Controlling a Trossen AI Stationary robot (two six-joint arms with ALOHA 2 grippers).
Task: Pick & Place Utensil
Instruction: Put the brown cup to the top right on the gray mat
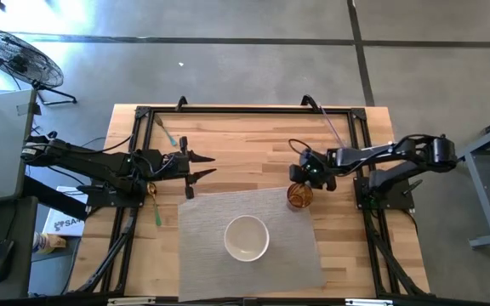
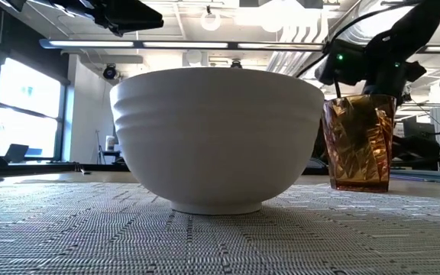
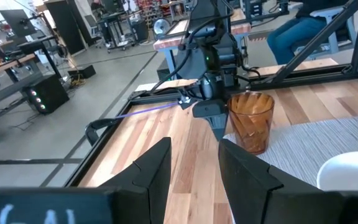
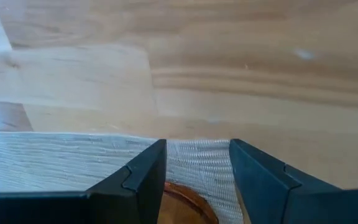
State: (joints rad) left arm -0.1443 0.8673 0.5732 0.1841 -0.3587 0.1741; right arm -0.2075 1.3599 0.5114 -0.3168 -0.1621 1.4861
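Note:
An amber patterned cup (image 1: 300, 196) stands upright on the far right corner of a grey placemat (image 1: 202, 255). A white bowl (image 1: 247, 237) sits on its base in the mat's middle. My right gripper (image 1: 306, 176) is part open, low beside the cup's far rim (image 4: 188, 202), which shows between its fingers in the right wrist view (image 4: 197, 146). My left gripper (image 1: 209, 165) is open, held above bare wood at the table's left, pointing at the cup (image 3: 250, 121). A green-handled utensil with a golden head (image 1: 156, 204) lies flat by the left arm.
A teal utensil (image 1: 168, 133) lies near the far left frame rail and a purple cord stretches from the frame's far right to the right arm. A black metal frame (image 1: 245, 110) borders the table. Bare wood lies between the two grippers. A seated person (image 3: 303, 31) shows beyond the table.

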